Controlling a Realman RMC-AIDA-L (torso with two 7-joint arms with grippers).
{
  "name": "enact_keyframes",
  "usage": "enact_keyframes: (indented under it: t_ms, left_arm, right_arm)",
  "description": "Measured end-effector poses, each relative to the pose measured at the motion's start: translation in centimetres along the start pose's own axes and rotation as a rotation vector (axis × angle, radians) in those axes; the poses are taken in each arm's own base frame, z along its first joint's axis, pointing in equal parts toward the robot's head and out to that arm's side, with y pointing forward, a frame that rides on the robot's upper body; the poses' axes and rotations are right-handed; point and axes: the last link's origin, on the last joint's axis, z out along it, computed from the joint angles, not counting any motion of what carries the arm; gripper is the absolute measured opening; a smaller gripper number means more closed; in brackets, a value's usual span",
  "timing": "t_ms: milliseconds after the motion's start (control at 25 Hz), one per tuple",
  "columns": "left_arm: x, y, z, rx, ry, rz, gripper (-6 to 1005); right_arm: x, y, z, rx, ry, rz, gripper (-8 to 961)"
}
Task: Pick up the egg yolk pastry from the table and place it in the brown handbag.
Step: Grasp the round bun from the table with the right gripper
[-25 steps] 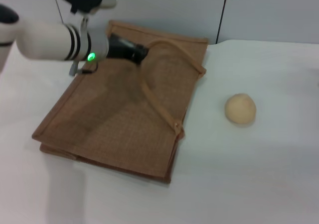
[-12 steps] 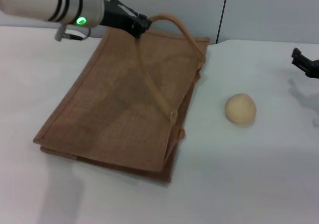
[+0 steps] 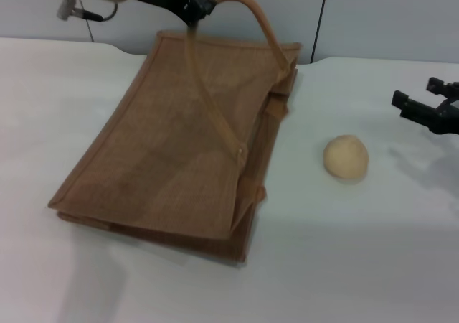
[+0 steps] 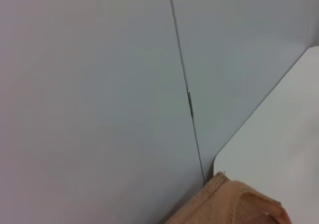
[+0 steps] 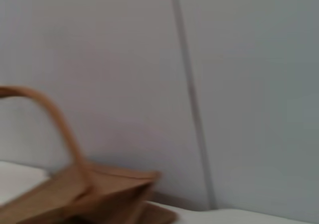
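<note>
Beside the brown handbag (image 3: 179,151), the egg yolk pastry (image 3: 346,157) sits apart.

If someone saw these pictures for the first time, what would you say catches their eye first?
The large brown handbag dominates the left half of the white table, its upper side raised by one tan strap that the left pincer grips at the top of the head view. To its right, the small round egg yolk pastry sits alone on the table, with the open right pincer at the right edge, apart from it.
</note>
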Motion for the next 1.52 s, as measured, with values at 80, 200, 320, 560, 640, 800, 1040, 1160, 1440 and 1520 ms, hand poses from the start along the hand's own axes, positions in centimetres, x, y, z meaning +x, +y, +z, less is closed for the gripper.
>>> enact_keyframes:
  t_ms: [80,200,320,560,640,800,1040,1160,1440,1520]
  left_arm:
    - [0.4,0.0,-0.5,0.006,-0.008,0.006,113]
    - [1.3,0.2,-1.1,0.007,-0.006,0.027,113]
    - [2.4,0.5,-1.5,0.002,0.007,0.049,112]
    - [3.4,0.8,-2.6,-0.007,0.015,0.061,112]
    - [4.1,0.9,-3.4,0.002,0.018,0.070,112]
    - [4.8,1.1,-4.2,0.027,0.010,0.090,112]
    - [5.6,1.6,-5.0,0.028,0.022,0.103,112]
    - [5.7,1.6,-5.3,0.031,0.026,0.103,112]
    - [6.3,1.9,-5.4,0.025,0.030,0.114,112]
    - [6.4,2.0,-5.4,0.020,0.028,0.115,112]
  right_arm:
    - [-0.6,0.5,-0.6,-0.066,-0.004,-0.006,844]
    - [-0.8,0.9,-0.9,-0.125,0.026,-0.014,843]
    - [-0.3,1.3,-0.5,-0.157,0.096,-0.021,842]
    - [0.0,2.5,0.7,-0.226,0.203,-0.029,841]
    - [0.0,2.7,1.3,-0.244,0.250,-0.039,840]
    - [-0.2,3.1,2.1,-0.258,0.299,-0.050,839]
    - [0.0,3.4,2.3,-0.268,0.304,-0.035,837]
    - [0.0,3.7,2.5,-0.283,0.306,-0.030,836]
    - [0.0,4.0,2.8,-0.292,0.312,-0.033,834]
    - [0.0,3.9,2.8,-0.289,0.313,-0.034,834]
